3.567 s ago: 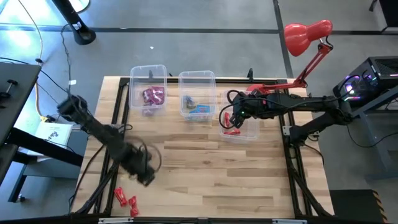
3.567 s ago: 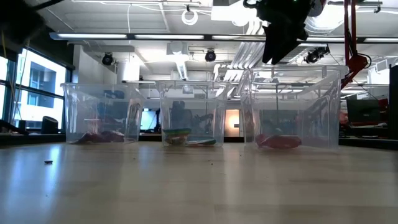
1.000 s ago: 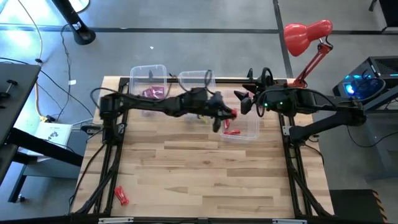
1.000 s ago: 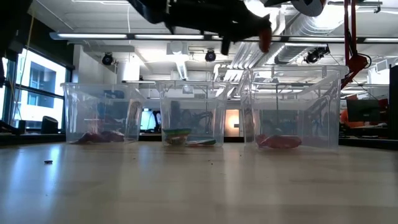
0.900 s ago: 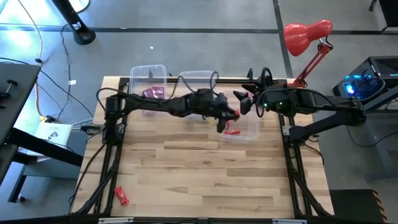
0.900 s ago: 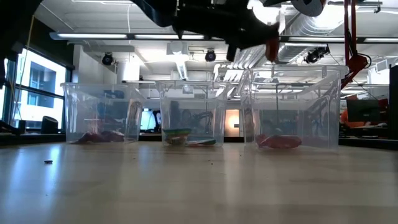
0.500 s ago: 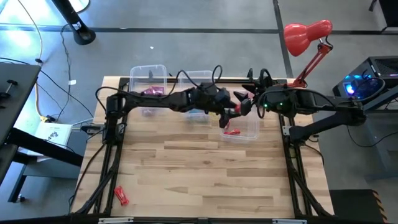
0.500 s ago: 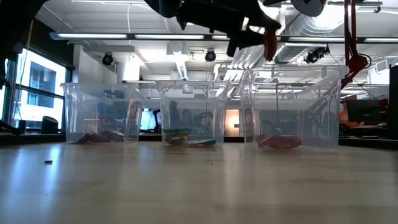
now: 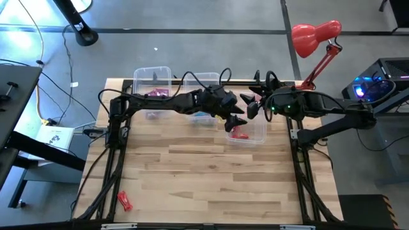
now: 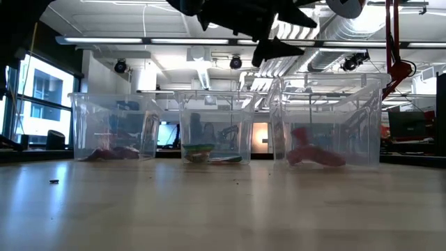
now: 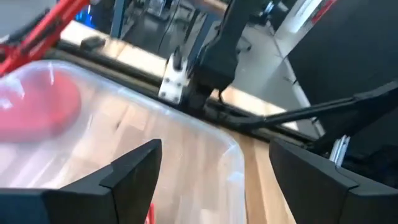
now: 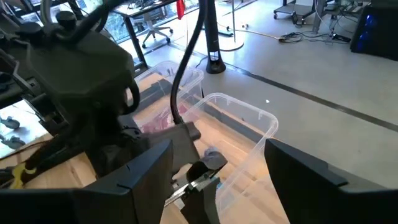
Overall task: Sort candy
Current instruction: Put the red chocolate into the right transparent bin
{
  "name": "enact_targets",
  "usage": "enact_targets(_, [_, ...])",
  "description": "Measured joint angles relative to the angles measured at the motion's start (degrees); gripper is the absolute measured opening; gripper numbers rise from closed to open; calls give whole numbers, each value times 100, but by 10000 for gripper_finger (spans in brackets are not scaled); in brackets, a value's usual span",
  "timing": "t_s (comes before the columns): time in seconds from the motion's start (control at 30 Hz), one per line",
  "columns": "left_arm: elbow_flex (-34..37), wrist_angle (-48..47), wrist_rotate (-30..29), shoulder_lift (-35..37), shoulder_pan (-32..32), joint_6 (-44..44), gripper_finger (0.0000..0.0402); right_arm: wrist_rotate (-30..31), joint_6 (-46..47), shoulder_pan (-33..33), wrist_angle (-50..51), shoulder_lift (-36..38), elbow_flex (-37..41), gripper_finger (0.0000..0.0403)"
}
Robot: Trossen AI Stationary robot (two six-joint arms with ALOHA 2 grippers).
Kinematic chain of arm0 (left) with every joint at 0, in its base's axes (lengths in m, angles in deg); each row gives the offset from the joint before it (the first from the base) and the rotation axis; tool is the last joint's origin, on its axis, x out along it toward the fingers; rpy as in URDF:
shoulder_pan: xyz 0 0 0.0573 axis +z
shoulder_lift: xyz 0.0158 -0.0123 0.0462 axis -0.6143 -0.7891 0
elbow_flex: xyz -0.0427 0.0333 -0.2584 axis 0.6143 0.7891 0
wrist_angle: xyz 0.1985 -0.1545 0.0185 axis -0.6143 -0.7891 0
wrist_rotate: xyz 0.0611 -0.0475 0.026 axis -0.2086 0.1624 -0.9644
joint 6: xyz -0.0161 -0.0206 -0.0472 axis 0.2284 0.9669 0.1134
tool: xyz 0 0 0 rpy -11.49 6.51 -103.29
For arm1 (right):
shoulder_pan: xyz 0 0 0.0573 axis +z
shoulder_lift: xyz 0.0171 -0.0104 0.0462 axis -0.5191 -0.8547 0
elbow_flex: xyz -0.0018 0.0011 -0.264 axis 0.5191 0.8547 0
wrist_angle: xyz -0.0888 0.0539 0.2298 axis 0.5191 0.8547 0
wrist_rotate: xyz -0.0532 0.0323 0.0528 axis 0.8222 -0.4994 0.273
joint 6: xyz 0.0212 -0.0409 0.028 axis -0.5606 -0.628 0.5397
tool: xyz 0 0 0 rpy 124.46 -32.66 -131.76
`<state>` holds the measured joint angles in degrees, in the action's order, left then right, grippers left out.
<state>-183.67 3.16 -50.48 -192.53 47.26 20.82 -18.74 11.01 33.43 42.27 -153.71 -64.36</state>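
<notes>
My left gripper (image 9: pixel 238 121) hangs open over the right clear bin (image 9: pixel 259 136); in the low view its fingers (image 10: pixel 287 33) stand spread above the bin's rim. A red candy (image 10: pixel 300 136) shows inside that bin above the red pile (image 10: pixel 317 158) on its floor. Purple candy (image 9: pixel 157 95) lies in the left bin, blue candy (image 9: pixel 203 115) in the middle bin. One red candy (image 9: pixel 124 201) lies on the table near its front left corner. My right gripper (image 9: pixel 250 106) waits open at the right bin's far edge, close to the left gripper.
Three clear bins (image 10: pixel 214 127) stand in a row along the table's far side. A red desk lamp (image 9: pixel 314 35) is clamped at the far right corner. The two arms nearly meet over the right bin. Bare wood (image 9: pixel 211 176) stretches between the bins and the near edge.
My left gripper carried a red candy over the right bin, shifted slightly toward the far edge, then opened. The candy has left the fingers and dropped into the right bin, where it now shows above the red pile. My right arm rose.
</notes>
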Motion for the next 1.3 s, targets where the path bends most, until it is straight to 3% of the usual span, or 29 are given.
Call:
enact_targets(0.07, [2, -32, 113, -2, 0, 10, 292, -1, -3, 0, 0, 0, 0, 250])
enact_targets(0.2, [4, -18, 947, 266, -7, 191, 292, 3, -109, 0, 0, 2, 0, 250])
enact_targets(0.33, [4, -1168, 1340, 904, -89, -348, 292, 29, -183, -7, 2, 20, 0, 250])
enact_targets(0.47, [39, -3001, 458, 1654, -368, -1256, 292, 40, -263, -28, 7, 24, 0, 250])
enact_targets(0.57, [318, -3965, -337, 2122, -762, -1376, 292, 45, -263, -28, 27, 24, 0, 250])
enact_targets(0.77, [1976, -4790, -1168, 2824, -1946, 63, 292, -55, -109, -28, 133, 24, 0, 250])
enact_targets(0.93, [3387, -5502, -1047, 3143, -2979, 2249, 292, -166, -102, -28, 185, 24, 0, 250])
enact_targets(1.13, [4206, -6098, 93, 3181, -4123, 4183, 292, -176, -91, -28, 289, 24, 0, 250])
enact_targets(1.3, [4362, -5890, 1095, 3178, -5016, 4476, 291, -178, -91, -28, 308, 24, 0, 250])
